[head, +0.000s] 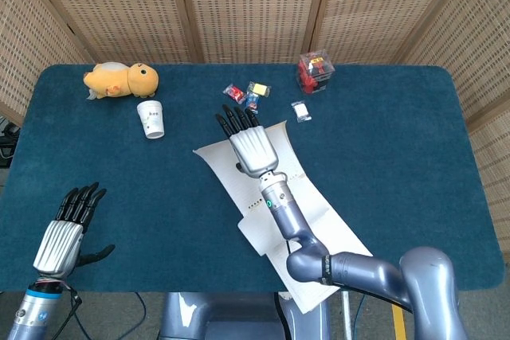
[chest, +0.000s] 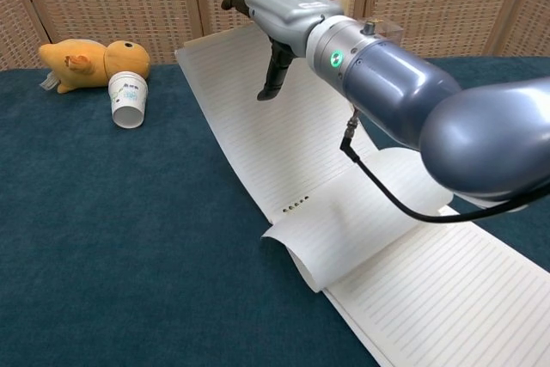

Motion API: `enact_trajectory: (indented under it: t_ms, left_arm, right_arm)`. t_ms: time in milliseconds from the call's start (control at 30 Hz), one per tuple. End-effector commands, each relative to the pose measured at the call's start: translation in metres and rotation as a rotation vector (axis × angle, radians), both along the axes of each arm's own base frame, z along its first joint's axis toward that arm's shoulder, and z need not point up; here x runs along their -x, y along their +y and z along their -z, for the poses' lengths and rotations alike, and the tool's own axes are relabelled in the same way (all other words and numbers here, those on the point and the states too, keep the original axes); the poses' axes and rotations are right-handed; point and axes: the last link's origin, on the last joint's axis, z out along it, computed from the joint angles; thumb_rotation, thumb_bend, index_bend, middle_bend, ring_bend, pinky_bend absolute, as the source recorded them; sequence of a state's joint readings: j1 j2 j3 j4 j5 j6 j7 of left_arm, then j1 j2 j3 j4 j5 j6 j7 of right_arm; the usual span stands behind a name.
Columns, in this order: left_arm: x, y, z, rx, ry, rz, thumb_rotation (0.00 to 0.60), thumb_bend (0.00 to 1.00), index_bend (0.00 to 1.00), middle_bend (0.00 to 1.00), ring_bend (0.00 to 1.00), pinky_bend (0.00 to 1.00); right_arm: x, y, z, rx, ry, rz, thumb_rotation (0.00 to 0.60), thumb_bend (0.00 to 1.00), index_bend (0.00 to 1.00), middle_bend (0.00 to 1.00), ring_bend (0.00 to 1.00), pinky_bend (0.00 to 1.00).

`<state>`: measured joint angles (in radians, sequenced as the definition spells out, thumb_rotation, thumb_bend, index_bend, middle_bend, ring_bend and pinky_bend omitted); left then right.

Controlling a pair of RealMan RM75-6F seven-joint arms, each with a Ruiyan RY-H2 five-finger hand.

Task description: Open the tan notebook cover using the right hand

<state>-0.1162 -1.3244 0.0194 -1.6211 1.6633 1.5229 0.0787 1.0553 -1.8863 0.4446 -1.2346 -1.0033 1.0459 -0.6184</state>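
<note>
**Most of the opening looks done; cover and pages not yet lying flat**

The tan notebook (head: 275,197) lies open near the middle of the blue table (head: 414,133), with lined pages showing on both sides of the spine. The right hand (head: 249,142) hovers over the far leaf with its fingers (head: 237,120) stretched out and slightly apart, holding nothing; whether the palm touches the paper I cannot tell. The far leaf is raised at an angle in the chest view, and one loose page curls up near the spine, so what is left, in my judgement, is pressing these down flat. The tan cover itself barely shows. The notebook's long axis runs diagonally, from the far left corner near the hand to the near right table edge. The left hand (head: 68,228) rests apart at the near left, fingers spread and empty.
</note>
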Motion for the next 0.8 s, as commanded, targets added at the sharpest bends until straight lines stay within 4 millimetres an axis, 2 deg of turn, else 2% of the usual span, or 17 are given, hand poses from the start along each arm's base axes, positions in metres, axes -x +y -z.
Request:
enact_trajectory:
  t_ms: [33, 300, 467, 800]
  left_arm:
    - [0.000, 0.000, 0.000, -0.001, -0.001, 0.000, 0.600, 0.14, 0.00, 0.00, 0.00, 0.00]
    - [0.000, 0.001, -0.002, -0.004, -0.005, -0.003, 0.600, 0.14, 0.00, 0.00, 0.00, 0.00]
    - [0.001, 0.002, -0.001, 0.000, -0.007, -0.007, 0.600, 0.14, 0.00, 0.00, 0.00, 0.00]
    - [0.002, 0.003, -0.001, 0.008, -0.013, -0.016, 0.600, 0.14, 0.00, 0.00, 0.00, 0.00]
  right_arm:
    - [-0.002, 0.002, 0.007, -0.017, -0.001, 0.008, 0.600, 0.00, 0.00, 0.00, 0.00, 0.15]
    - [-0.007, 0.000, 0.021, -0.044, -0.009, 0.035, 0.600, 0.00, 0.00, 0.00, 0.00, 0.15]
    - [-0.010, -0.002, 0.027, -0.066, -0.006, 0.026, 0.600, 0.00, 0.00, 0.00, 0.00, 0.06]
    - [-0.025, -0.006, 0.029, -0.038, 0.006, -0.016, 0.600, 0.00, 0.00, 0.00, 0.00, 0.06]
